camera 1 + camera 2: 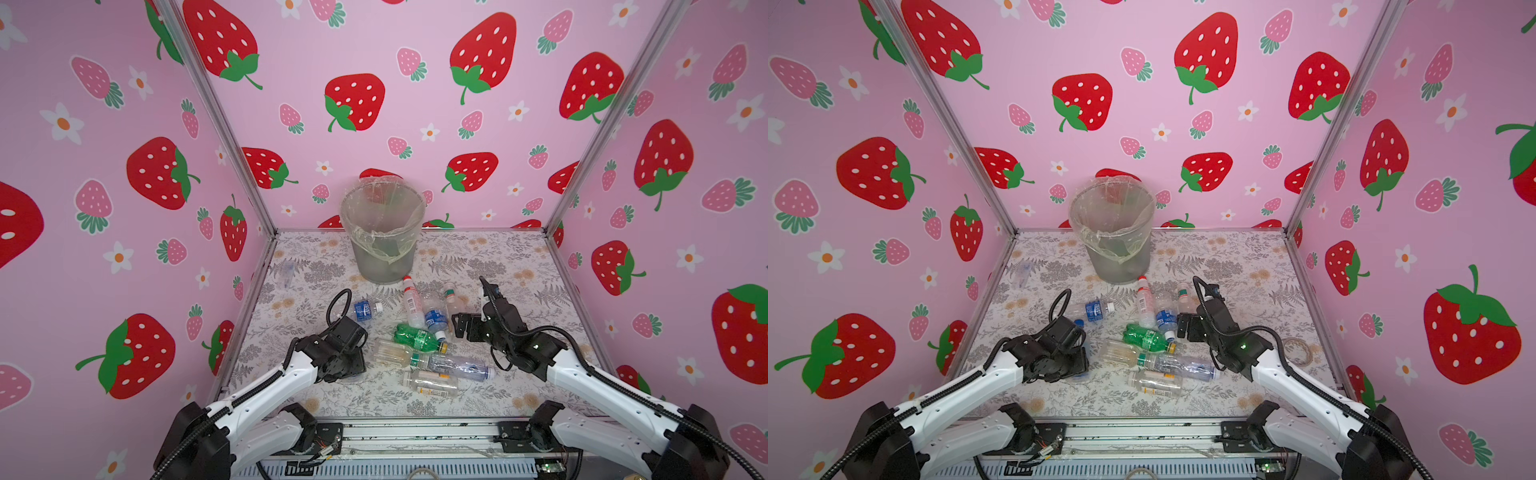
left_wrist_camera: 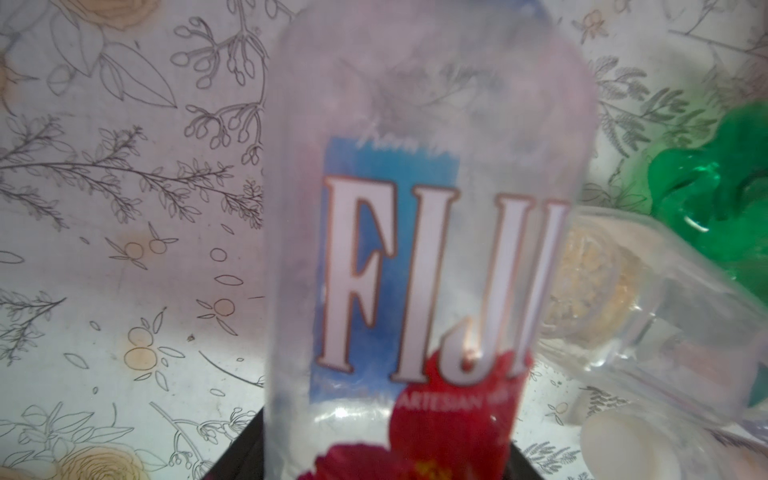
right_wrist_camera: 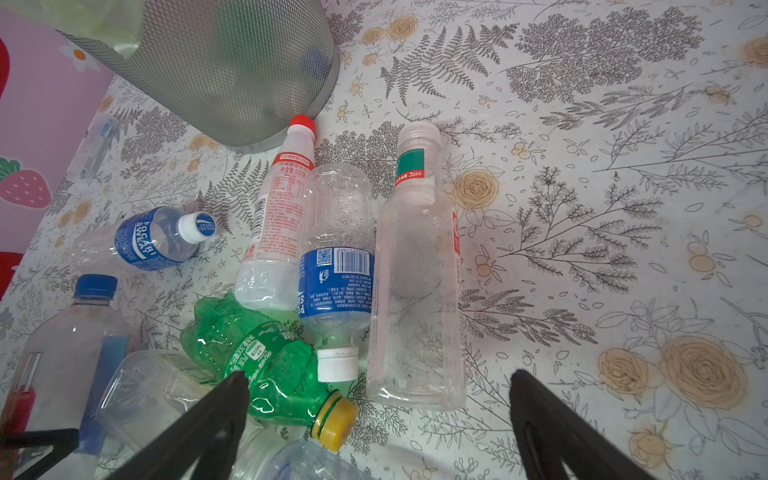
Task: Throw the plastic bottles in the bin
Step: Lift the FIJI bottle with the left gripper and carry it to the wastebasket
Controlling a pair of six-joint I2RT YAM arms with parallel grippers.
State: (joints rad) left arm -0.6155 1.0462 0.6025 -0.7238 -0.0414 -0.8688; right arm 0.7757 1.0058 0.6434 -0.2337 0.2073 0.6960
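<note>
**Fiji bottle clamped, bin waiting behind the pile**

I am clamping my left gripper point(image 1: 347, 368) across the lower body of the Fiji bottle point(image 2: 415, 249) rather than its neck. The broad side is giving the jaws more to bite on, and the blue cap is pointing away from me. It is sitting low, just beside the plastic bottles point(image 1: 417, 338) lying heaped mid-table point(image 1: 519, 257). My right gripper point(image 3: 378, 375) is hanging empty with its jaws spread wide over the heap's right side, above a clear bottle point(image 3: 415, 291) and the green bottle point(image 3: 266, 357). I judge it is holding still and waiting without crowding the left. The bin point(image 1: 382, 257) is standing upright at the far edge, so I am expecting a carry forward and over its rim.
</note>
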